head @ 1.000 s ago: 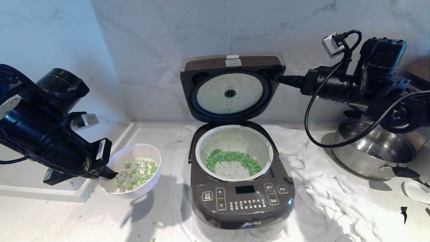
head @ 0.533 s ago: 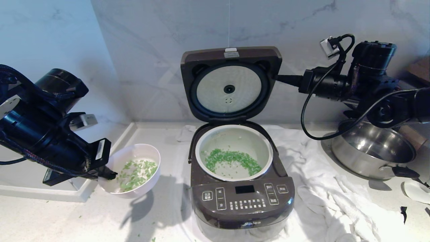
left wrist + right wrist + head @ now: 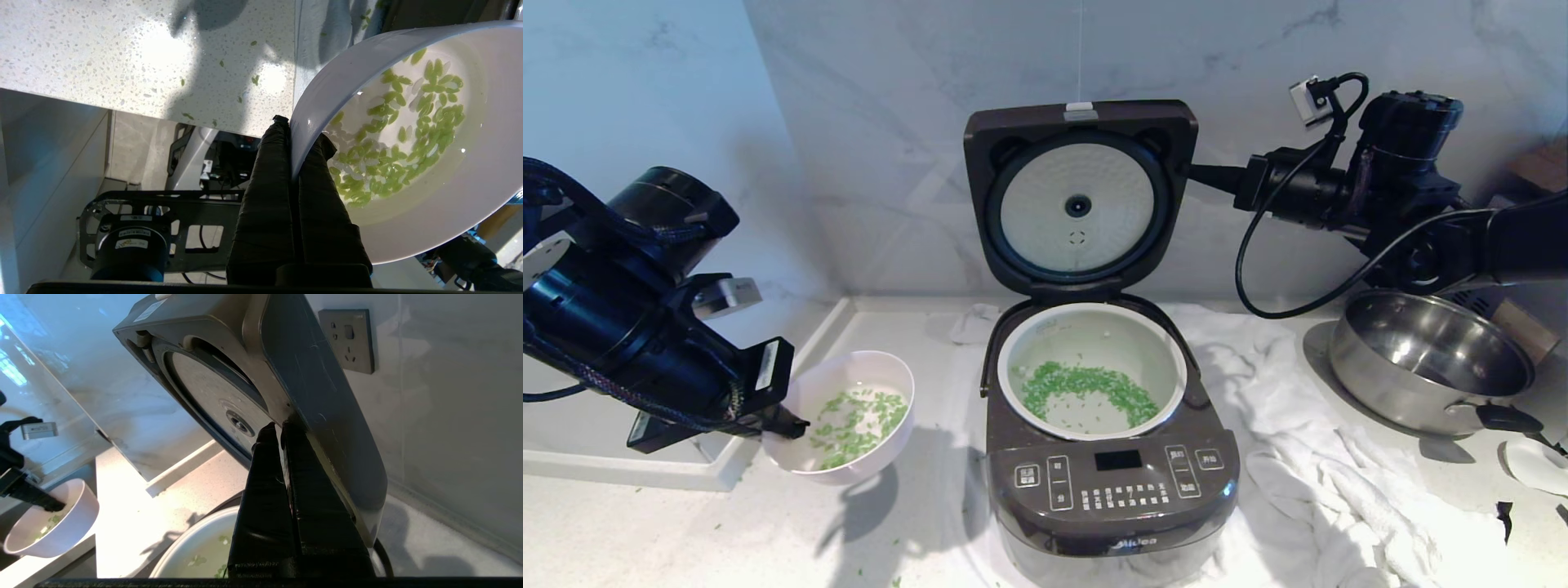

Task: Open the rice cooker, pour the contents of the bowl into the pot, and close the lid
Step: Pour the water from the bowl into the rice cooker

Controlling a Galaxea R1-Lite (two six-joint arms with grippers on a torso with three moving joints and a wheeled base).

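**Kid:** Where is everything right now?

**Helper:** The rice cooker (image 3: 1111, 482) sits on the counter (image 3: 686, 531). Its lid (image 3: 1081, 196) stands up, wide open. The white pot (image 3: 1092, 318) inside has green bits (image 3: 1086, 388) in it. The bowl (image 3: 886, 441) is beside the cooker, on its left. It has green bits too.

**Kid:** Who holds the bowl?

**Helper:** The left tool (image 3: 292, 163). It is pinched tight on the bowl's rim, one finger inside and one outside.

**Kid:** And the other one?

**Helper:** The right tool (image 3: 282, 430) has its fingers pressed together, with nothing between them. Its tips touch the side edge of the lid.

**Kid:** So what is the job now?

**Helper:** I think opening the lid the rest of the way. That tool should slip behind the top edge and push it forward and down, slowly.

**Kid:** What could go wrong?

**Helper:** The tips could slide off that thin edge. Also, the bowl is not empty. Maybe pour the rest next. Push until the lid stays open.
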